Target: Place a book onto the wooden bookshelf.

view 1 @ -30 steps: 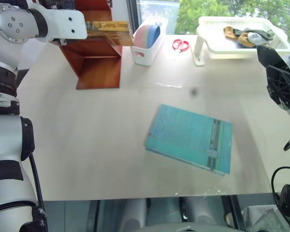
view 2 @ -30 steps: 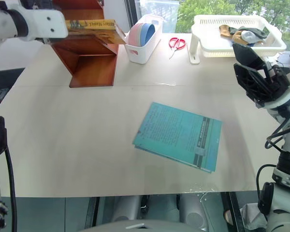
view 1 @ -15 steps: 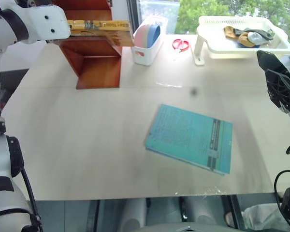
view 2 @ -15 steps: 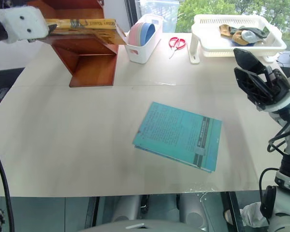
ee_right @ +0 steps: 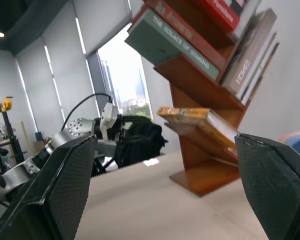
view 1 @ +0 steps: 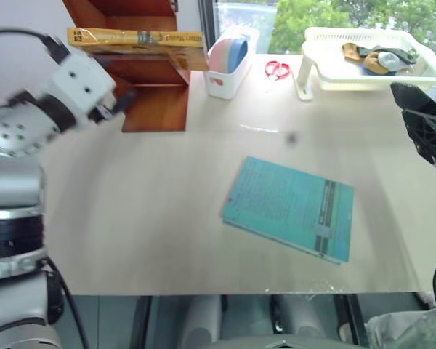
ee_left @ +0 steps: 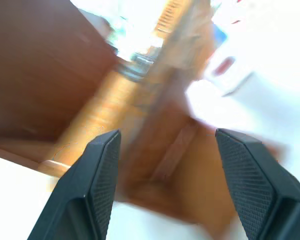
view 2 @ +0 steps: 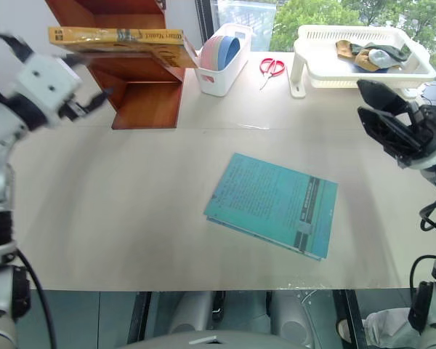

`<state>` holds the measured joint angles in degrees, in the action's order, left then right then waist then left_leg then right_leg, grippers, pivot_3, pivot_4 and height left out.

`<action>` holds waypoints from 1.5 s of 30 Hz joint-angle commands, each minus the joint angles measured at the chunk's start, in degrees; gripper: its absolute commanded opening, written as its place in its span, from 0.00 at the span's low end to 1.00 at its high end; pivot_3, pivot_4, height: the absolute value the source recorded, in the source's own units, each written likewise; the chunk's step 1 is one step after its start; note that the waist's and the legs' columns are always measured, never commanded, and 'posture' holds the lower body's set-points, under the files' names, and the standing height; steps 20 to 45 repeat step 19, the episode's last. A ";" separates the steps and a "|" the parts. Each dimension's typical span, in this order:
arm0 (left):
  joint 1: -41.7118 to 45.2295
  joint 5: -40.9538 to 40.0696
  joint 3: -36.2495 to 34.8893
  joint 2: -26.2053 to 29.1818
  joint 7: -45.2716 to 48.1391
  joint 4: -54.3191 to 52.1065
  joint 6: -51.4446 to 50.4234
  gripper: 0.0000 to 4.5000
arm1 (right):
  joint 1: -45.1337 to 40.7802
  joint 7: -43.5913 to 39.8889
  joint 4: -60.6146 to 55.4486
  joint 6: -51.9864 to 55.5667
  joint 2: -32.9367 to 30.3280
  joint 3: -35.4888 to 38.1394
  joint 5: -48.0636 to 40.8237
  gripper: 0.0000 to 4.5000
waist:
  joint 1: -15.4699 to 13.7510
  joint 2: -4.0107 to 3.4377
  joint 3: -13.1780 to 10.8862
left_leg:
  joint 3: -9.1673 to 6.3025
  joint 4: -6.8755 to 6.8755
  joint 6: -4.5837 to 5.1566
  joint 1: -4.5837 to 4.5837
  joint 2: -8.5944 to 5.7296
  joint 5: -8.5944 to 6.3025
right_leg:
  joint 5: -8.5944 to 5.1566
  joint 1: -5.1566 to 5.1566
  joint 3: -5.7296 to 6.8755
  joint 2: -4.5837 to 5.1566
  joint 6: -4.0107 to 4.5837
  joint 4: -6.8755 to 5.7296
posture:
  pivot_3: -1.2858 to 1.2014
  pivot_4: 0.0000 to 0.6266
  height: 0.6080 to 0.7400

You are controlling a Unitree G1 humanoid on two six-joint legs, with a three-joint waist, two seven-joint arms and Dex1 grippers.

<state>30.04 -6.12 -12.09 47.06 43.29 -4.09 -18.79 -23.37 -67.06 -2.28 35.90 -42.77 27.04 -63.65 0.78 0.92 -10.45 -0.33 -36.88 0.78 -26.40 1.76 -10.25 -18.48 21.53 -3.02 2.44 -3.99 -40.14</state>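
The book (view 2: 120, 41) lies flat on the bookshelf (view 2: 142, 87) ahead of our left gripper (view 2: 94, 100), whose jaws stand wide and empty, so we judge it placed; our right gripper (view 2: 392, 123), well apart, also gapes empty.

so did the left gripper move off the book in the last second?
Yes. The left gripper was up at the yellow book on the wooden bookshelf; now it sits back, in front of the shelf, open and apart from the book.

The wooden bookshelf (view 2: 123, 58) is cropped above.
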 commanded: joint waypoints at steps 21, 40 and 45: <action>-38.83 -22.28 -2.19 -17.48 -4.86 -29.27 -18.59 0.71 | 27.25 -11.53 14.84 -34.13 -4.44 -4.00 35.29 1.00 | 0.04 -0.06 0.13 | 0.27 0.27 -0.05 1.92 0.35 -0.03 | -0.13 -1.80 -0.30 -0.19 0.26 0.42 | 0.52 0.24 1.00; -38.83 -22.28 -2.19 -17.48 -4.86 -29.27 -18.59 0.71 | 27.25 -11.53 14.84 -34.13 -4.44 -4.00 35.29 1.00 | 0.04 -0.06 0.13 | 0.27 0.27 -0.05 1.92 0.35 -0.03 | -0.13 -1.80 -0.30 -0.19 0.26 0.42 | 0.52 0.24 1.00; -38.83 -22.28 -2.19 -17.48 -4.86 -29.27 -18.59 0.71 | 27.25 -11.53 14.84 -34.13 -4.44 -4.00 35.29 1.00 | 0.04 -0.06 0.13 | 0.27 0.27 -0.05 1.92 0.35 -0.03 | -0.13 -1.80 -0.30 -0.19 0.26 0.42 | 0.52 0.24 1.00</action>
